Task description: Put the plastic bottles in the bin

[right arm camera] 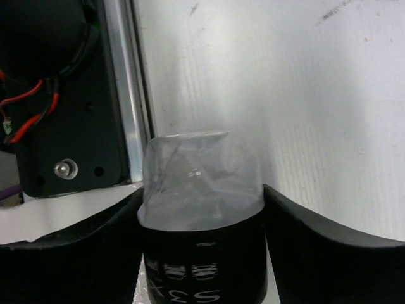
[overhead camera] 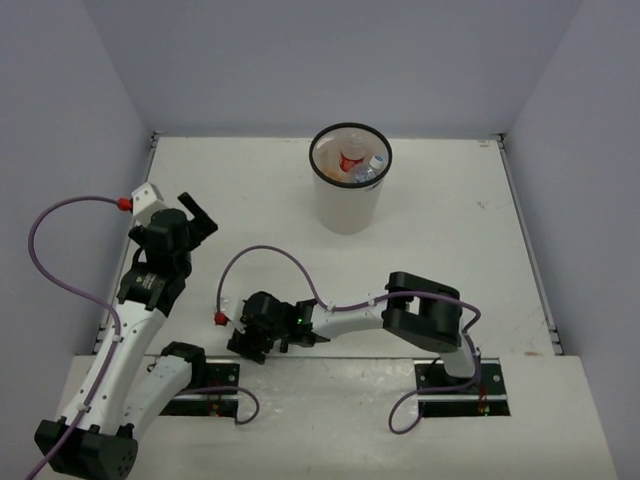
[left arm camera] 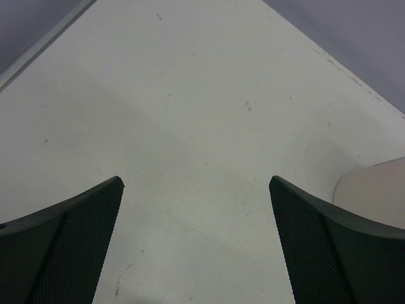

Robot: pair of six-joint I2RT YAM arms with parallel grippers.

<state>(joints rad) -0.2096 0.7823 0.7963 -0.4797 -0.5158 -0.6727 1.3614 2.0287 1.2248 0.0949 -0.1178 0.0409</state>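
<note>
My right gripper point(right arm camera: 201, 191) is closing on the black-labelled bottle point(right arm camera: 201, 253), with a finger on each side of it. The bottle's clear end point(right arm camera: 200, 180) sticks out past the fingertips. In the top view this gripper point(overhead camera: 250, 338) is low at the table's near edge, by the left arm's base, and hides the bottle. The white bin point(overhead camera: 349, 205) stands at the back centre. A red-labelled bottle point(overhead camera: 350, 160) and a blue-labelled bottle point(overhead camera: 374, 166) lie inside it. My left gripper point(overhead camera: 197, 215) is open and empty, left of the bin, and shows bare table between its fingers point(left arm camera: 196, 180).
The left arm's black base mount point(right arm camera: 63, 126) and a metal rail point(right arm camera: 120, 82) lie right beside the black-labelled bottle. The bin's side point(left arm camera: 373, 190) shows at the right edge of the left wrist view. Walls close the table at the left, back and right.
</note>
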